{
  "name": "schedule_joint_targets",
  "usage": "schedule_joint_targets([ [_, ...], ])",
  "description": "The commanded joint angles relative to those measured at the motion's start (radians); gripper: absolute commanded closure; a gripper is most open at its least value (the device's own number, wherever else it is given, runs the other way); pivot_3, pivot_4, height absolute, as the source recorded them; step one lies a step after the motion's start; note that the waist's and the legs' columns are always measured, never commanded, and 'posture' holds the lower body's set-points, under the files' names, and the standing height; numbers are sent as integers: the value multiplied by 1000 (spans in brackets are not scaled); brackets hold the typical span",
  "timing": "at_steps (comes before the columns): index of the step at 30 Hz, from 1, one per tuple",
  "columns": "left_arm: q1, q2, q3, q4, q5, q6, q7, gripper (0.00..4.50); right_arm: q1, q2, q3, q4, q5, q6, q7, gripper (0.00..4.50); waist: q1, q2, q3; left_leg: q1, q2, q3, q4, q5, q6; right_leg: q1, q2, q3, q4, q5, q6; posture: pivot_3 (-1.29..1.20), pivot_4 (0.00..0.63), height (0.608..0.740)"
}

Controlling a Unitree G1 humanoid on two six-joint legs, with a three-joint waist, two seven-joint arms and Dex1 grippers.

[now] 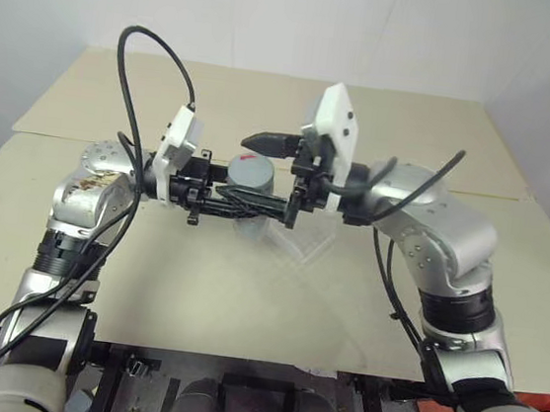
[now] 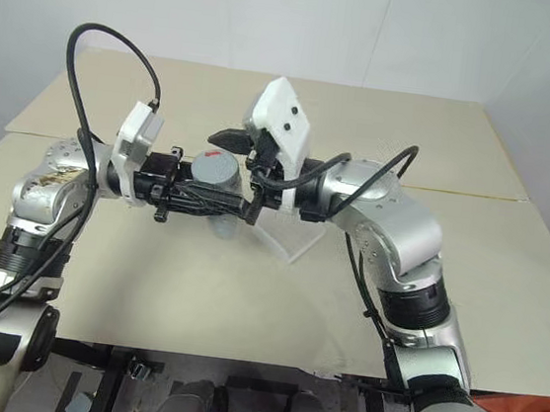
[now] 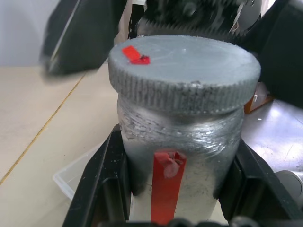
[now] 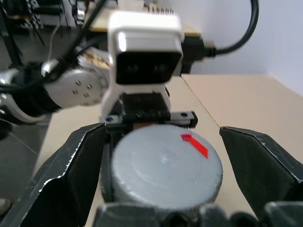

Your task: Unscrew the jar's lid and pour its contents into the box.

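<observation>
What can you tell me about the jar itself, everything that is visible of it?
The jar is a small silvery-grey cylinder with a rough, wrinkled-looking surface and a vertical red stripe on its side. It stands upright, held above the table by the left gripper, whose black fingers press its two sides. Its ribbed grey lid, marked with a small red tab, is on. The right gripper is open, its fingers on either side of the lid without closing on it.
</observation>
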Motion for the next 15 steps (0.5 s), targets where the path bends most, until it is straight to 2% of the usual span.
schedule_joint_targets([
  [1, -2, 11, 17, -45, -22, 3, 1, 2569, -23, 5, -9, 9, -39, -48, -3, 44, -1, 0, 0, 0, 0, 0, 0, 0, 0, 0, 0, 0, 0, 0, 0, 0, 150, 740],
  [15, 2, 15, 15, -50, -25, 4, -1, 2569, 22, -91, -119, -9, -5, -45, 54, 44, -2, 0, 0, 0, 0, 0, 0, 0, 0, 0, 0, 0, 0, 0, 0, 0, 150, 740],
])
